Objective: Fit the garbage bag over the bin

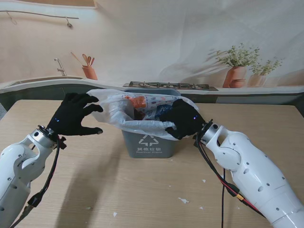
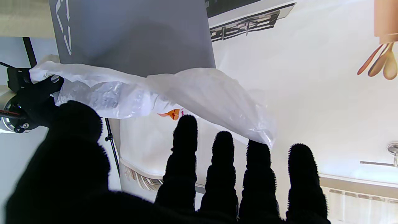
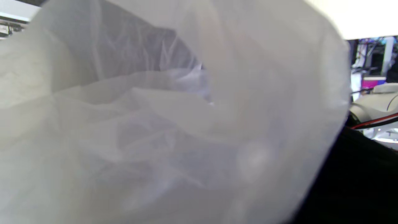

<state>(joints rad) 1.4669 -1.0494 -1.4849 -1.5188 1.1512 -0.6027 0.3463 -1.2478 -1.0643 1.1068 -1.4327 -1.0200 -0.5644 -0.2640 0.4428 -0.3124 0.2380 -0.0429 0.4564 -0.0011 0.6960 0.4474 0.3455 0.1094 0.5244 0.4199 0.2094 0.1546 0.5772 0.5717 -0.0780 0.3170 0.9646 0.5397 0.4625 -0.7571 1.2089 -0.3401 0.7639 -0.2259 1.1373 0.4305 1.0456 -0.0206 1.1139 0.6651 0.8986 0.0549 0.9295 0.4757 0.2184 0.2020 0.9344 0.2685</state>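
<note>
garbage bag [image 3: 161, 130] | translucent white, crumpled | fills nearly whole view

On the grey bin's [image 1: 151, 145] front wall we see a white recycling-arrows sign, a line of white Chinese characters under it, smaller Latin lettering beneath (too small for us to read)

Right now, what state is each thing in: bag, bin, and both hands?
garbage bag: translucent white, draped loosely over the bin's opening, its left edge flaring out free.
bin: grey, upright on the table, with rubbish inside.
left hand: open, fingers spread beside the bag's edge, not gripping.
right hand: shut on the garbage bag at the right rim.
</note>
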